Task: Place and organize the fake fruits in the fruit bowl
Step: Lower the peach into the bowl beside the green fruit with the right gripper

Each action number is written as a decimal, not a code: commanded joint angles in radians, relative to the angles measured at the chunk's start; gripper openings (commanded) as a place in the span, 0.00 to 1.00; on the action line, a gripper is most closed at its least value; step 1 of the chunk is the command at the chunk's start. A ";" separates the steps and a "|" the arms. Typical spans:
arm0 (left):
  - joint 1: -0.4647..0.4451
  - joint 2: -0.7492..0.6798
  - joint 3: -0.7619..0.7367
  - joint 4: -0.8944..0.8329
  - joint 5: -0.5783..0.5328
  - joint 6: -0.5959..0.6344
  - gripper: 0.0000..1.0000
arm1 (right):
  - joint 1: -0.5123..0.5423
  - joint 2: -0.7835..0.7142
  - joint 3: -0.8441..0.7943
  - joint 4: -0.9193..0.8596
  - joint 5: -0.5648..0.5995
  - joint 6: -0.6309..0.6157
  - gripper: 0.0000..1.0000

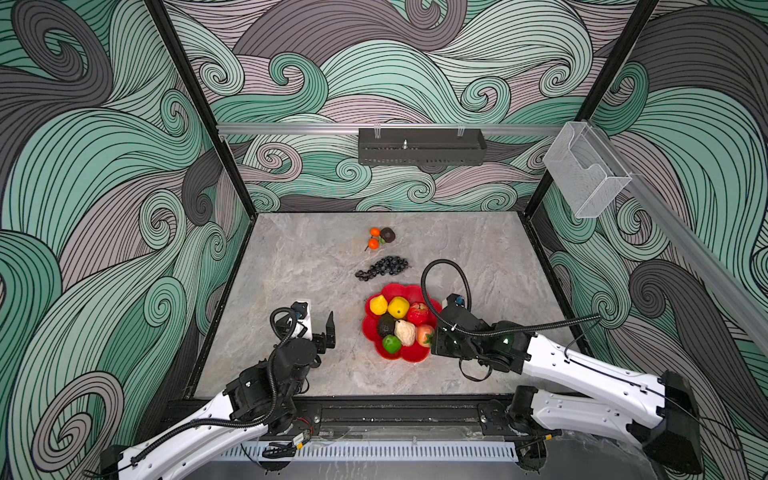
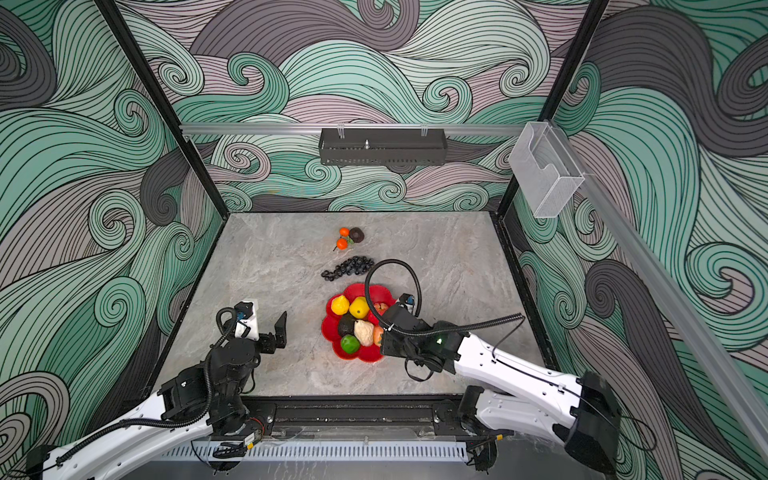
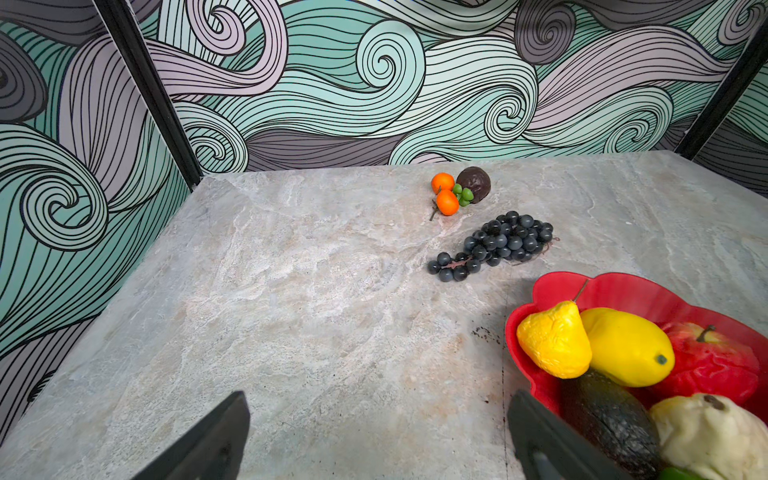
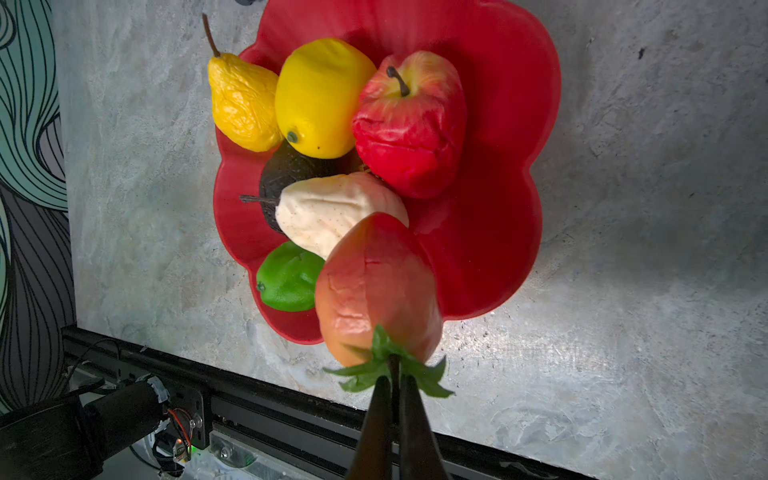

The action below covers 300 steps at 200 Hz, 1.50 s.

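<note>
Fruit bowl (image 4: 498, 199) is seen just right of the left claw (image 1: 318, 321), spread and empty. Grapes (image 1: 382, 268), tangerines (image 1: 374, 237) lie ahead of it. Strawberry (image 4: 376, 286) is pinched by its leaves in the right claw (image 4: 395, 376), over the bowl, likely for release.

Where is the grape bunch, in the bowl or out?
Out: the grape bunch lies on the table, apart from the fruit bowl.

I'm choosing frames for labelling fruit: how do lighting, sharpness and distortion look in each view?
Right wrist view: the strawberry pinched by the right gripper looks slightly soft; a bright patch lies on the table beside the fruit bowl. Left wrist view: grapes sharp. Both top views: evenly lit; the black posts splay outward with the wide angle.
</note>
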 commanded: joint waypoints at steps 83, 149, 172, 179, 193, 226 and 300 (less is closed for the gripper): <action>0.008 -0.016 0.006 0.007 -0.012 0.004 0.98 | -0.018 0.094 0.068 -0.122 -0.033 0.039 0.00; 0.007 -0.019 0.006 0.002 -0.012 0.001 0.99 | -0.033 0.167 0.114 -0.122 -0.057 0.048 0.00; 0.007 -0.023 0.008 -0.002 -0.012 0.000 0.99 | -0.037 0.201 0.130 -0.122 -0.070 0.049 0.00; 0.007 -0.025 0.008 -0.003 -0.011 0.000 0.99 | -0.038 0.212 0.133 -0.121 -0.074 0.050 0.00; 0.007 -0.031 0.007 -0.005 -0.012 0.000 0.99 | -0.040 0.230 0.142 -0.122 -0.080 0.051 0.00; 0.007 -0.043 0.005 -0.009 -0.012 -0.002 0.99 | -0.041 0.255 0.150 -0.121 -0.086 0.054 0.02; 0.007 -0.038 0.005 -0.004 -0.010 -0.002 0.99 | -0.040 0.229 0.156 -0.109 -0.101 0.059 0.01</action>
